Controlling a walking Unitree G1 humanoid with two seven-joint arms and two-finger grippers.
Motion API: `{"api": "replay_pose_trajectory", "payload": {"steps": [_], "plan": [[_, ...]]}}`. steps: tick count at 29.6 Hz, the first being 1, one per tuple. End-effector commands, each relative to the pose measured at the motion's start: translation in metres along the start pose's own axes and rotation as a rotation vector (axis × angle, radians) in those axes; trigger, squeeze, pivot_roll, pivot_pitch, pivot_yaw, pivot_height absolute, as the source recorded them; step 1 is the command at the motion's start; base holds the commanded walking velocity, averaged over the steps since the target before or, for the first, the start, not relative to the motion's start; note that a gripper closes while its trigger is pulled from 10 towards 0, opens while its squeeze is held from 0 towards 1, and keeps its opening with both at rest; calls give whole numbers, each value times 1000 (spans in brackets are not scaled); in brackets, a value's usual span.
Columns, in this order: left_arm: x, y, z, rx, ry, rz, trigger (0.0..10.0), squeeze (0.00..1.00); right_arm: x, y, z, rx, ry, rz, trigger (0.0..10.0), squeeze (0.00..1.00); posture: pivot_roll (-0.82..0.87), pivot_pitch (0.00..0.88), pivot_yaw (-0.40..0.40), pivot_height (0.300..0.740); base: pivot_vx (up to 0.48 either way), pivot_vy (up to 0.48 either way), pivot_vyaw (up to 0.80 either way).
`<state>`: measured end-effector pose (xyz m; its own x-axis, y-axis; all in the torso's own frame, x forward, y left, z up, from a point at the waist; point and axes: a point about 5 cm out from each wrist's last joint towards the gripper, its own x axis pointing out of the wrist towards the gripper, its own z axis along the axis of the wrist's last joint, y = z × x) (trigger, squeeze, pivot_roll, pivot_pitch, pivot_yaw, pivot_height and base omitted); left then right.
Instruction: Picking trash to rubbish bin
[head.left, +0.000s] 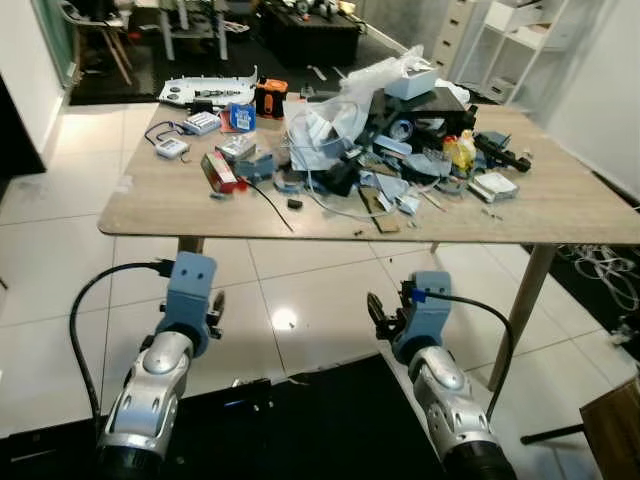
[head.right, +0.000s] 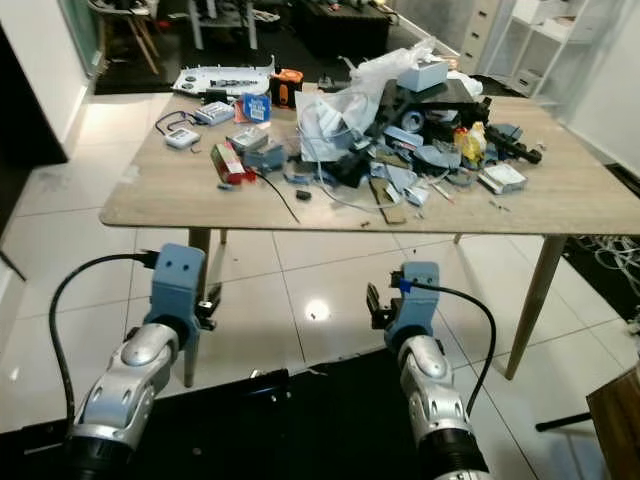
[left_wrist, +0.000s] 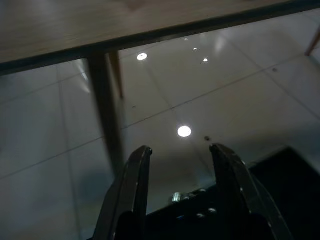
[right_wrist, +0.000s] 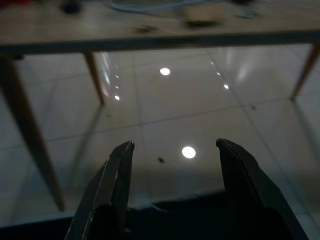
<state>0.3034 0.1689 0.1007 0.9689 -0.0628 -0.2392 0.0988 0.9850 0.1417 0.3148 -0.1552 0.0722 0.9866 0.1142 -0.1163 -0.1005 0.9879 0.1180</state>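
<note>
Two silver arms reach forward below the near edge of a wooden surface (head.left: 560, 205). We see the left gripper (left_wrist: 180, 152) held low at the left, near one wooden leg (left_wrist: 107, 120), its jaws open over white floor tiles (head.left: 310, 290). The right gripper (right_wrist: 175, 147) sits low at the right, likewise beneath the near edge, its jaws also open and holding nothing. On top, we find the trash (head.left: 395, 150) heaped toward the far right: crumpled clear plastic (head.left: 375, 80), a black box (head.left: 425, 108), blue-grey scraps (head.left: 385, 185) and a yellow item (head.left: 462, 152). Left of the heap lie a red packet (head.left: 218, 172), a small blue carton (head.left: 242, 117), an orange-and-black device (head.left: 271, 98), two white gadgets (head.left: 185, 135) and a thin black cable (head.left: 268, 205) trailing toward the near edge. A white panel (head.left: 205, 92) rests at the far left. Both grippers hang well apart from the trash, which lies above and beyond them. A dark mat (head.left: 330, 415) covers the floor between the arms. White shelving (head.left: 525, 40) stands at far right.
</note>
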Motion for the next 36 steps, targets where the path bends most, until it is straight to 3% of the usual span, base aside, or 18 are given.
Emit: {"api": "replay_pose_trajectory", "payload": {"steps": [1,13,23,36], "plan": [[0,-4,-4,-4,20,-16,10000,0,-1,-3,-1,0,11,-13,10000,0,111,52,-66,740,0,-480,0],[2,-4,-4,16,23,-25,10000,0,-2,-4,-1,2,15,-16,10000,0,110,58,-66,740,0,-480,0],[3,-6,-6,5,49,-25,10000,0,-3,-5,-2,4,17,-22,10000,0,105,73,-61,740,0,0,0],[3,-5,-7,6,66,-30,10000,0,-4,-4,-2,10,19,-24,10000,0,108,80,-52,740,0,475,0]]}}
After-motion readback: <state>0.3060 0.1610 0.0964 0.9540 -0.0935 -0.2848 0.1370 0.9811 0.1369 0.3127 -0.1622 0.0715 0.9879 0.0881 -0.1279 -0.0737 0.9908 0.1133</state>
